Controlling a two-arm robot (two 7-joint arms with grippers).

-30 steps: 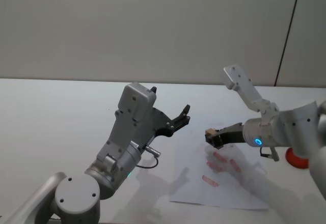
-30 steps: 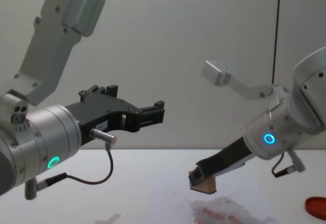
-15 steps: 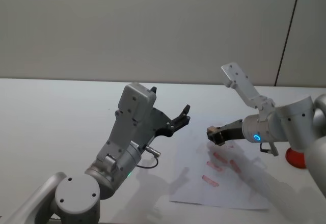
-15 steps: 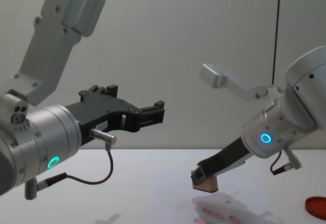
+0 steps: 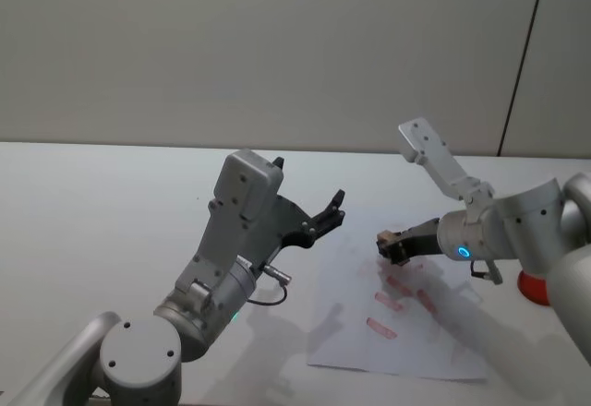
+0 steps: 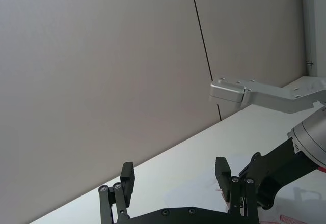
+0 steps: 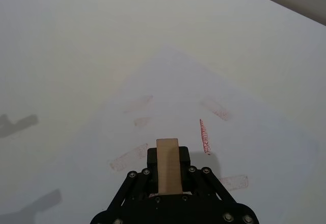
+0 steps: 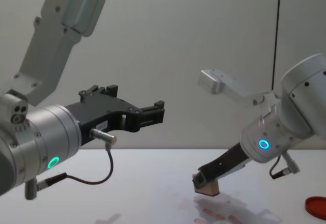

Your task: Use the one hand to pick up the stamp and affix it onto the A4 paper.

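My right gripper (image 5: 388, 245), the black one on the arm with the blue ring, is shut on the pale wooden stamp (image 7: 167, 165). It holds the stamp (image 8: 206, 188) just above the far part of the A4 paper (image 5: 406, 332), which lies white on the table with several red stamp marks (image 5: 381, 328). From the right wrist view, the paper (image 7: 265, 132) spreads below the stamp's tip. My left gripper (image 5: 332, 210), on the arm with the green ring, hangs raised and open to the left of the paper, with nothing in it (image 6: 175, 180).
A red round ink pad (image 5: 536, 286) sits at the table's right edge, also low at the right in the chest view (image 8: 316, 206). The white table (image 5: 92, 203) reaches back to a grey wall.
My right gripper has carried the stamp lower toward the paper and slightly farther back. The left arm has not moved.
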